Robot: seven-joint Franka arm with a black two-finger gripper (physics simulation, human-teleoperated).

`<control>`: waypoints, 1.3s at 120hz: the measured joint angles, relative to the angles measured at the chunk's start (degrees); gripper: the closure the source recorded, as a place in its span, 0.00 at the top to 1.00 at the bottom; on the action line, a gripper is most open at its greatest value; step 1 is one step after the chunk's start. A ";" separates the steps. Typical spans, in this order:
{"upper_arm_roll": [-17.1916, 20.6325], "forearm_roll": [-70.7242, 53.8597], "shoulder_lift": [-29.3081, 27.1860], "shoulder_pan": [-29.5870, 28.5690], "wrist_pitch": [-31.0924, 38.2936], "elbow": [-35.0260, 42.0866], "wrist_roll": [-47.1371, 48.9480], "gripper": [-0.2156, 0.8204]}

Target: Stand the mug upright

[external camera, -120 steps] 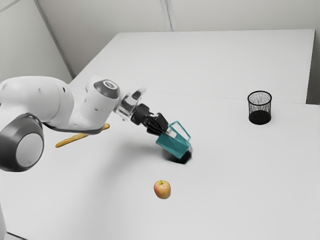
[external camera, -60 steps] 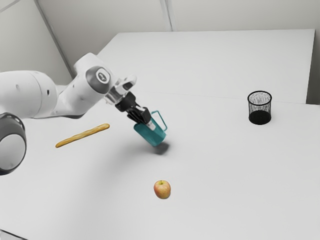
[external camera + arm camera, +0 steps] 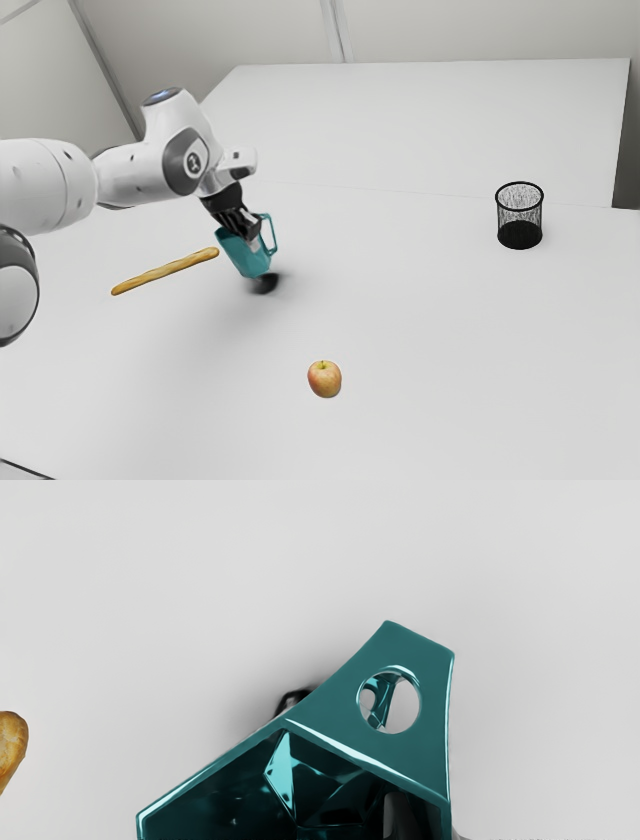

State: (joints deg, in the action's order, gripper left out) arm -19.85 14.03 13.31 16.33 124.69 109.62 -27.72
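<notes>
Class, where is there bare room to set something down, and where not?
Bare tabletop lies between the apple and mesh bin, and between the apple and baguette. Crowded: where the gripper holds the mug near the baguette's end.

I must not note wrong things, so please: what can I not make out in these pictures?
Underside of mug: both views, its own body hides it.
Base of arm: exterior view, cut off by that view's left edge.
Contents of basket, if any: exterior view, dark mesh hides them.
</notes>
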 joint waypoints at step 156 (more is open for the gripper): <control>-2.03 -14.74 -4.49 1.39 3.14 13.00 20.90 0.03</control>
State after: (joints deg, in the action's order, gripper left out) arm -21.88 -0.72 8.82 17.72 127.83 122.63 -6.81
